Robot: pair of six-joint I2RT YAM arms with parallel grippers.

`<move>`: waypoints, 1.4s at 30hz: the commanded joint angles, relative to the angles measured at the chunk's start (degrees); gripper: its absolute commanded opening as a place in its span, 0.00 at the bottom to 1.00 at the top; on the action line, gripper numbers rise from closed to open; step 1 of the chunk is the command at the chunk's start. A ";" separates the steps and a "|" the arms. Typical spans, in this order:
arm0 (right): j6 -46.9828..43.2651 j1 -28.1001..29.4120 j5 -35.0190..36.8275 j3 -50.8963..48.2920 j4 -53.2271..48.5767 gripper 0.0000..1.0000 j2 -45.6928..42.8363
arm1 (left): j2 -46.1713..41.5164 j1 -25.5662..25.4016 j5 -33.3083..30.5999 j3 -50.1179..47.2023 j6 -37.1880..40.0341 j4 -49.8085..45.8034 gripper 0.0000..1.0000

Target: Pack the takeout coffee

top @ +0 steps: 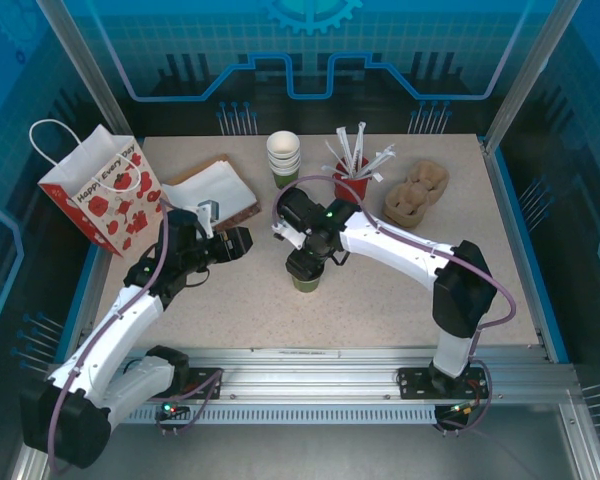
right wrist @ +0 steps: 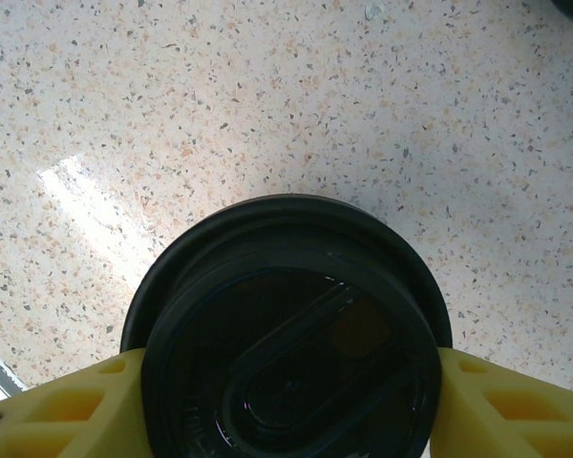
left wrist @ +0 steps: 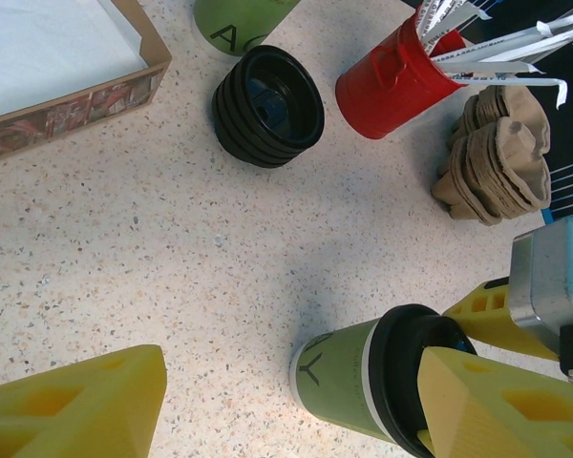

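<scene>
Grips the takeout coffee (top: pixel 306 282) by its black lid (right wrist: pixel 286 324) with the right claw (top: pixel 311 262), upright on the bench (top: pixel 400 290); holds the left claw (top: pixel 245 242) wide and empty nearby.

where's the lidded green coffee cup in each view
top external: takeout coffee at table centre, beneath the right gripper.
left wrist: lower right, lid pointing right.
right wrist: its black lid, bottom centre.
shared landmark: red straw cup, beyond the takeout coffee in the top and left wrist views.
</scene>
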 commanded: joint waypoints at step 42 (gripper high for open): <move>5.07 1.20 1.55 -12.34 -1.48 0.52 2.54 | 3.59 -4.63 -3.50 -3.70 -1.37 0.47 0.73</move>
